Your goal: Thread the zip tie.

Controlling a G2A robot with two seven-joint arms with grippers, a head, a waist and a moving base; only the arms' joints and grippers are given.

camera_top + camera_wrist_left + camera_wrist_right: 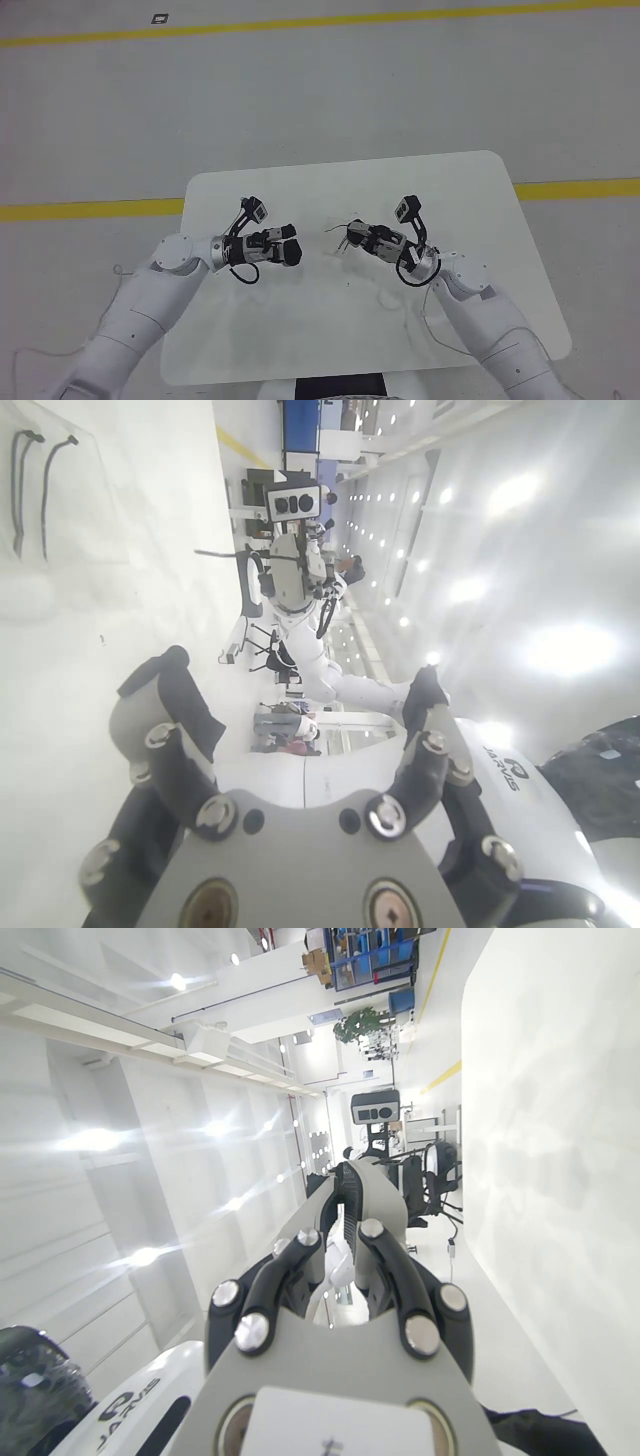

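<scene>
My right gripper [350,238] [345,1173] hovers over the middle of the white table [450,190], shut on a thin black zip tie [337,229]. The tie's free end [215,552] pokes out sideways from it, toward my left gripper. My left gripper [297,250] [300,685] faces it from a short gap away, at about the same height. It stands open, with nothing between its black fingers [170,680]. The two grippers point at each other and do not touch.
Spare black zip ties [20,490] [47,495] lie flat on the table, below the grippers. Yellow floor lines [90,210] run beyond the table's far edge.
</scene>
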